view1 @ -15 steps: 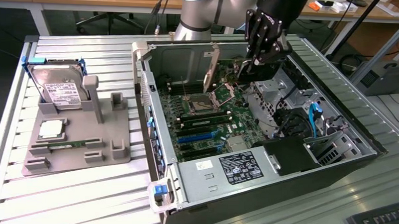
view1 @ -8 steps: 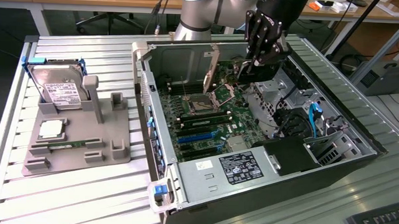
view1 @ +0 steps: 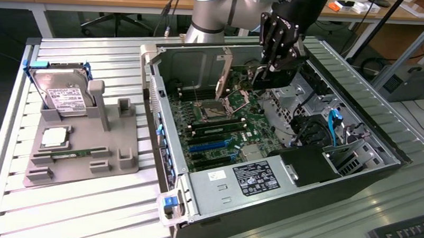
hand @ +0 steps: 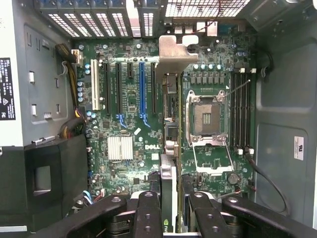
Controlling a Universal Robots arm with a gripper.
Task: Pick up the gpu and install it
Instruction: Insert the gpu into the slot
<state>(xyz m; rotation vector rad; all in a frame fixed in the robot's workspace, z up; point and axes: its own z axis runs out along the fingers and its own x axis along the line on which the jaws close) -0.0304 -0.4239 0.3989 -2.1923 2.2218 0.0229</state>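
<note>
Black hand (hand: 173, 210) gripping gpu (hand: 171, 114) edge-on, above motherboard (hand: 130, 106)

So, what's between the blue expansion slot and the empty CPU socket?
The gpu, held edge-on in the gripper, as the wrist view shows.

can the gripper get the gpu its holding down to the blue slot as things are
Probably yes: the gripper holds the gpu edge-on above the motherboard, just beside the blue slot, and nothing stands over that slot.
</note>
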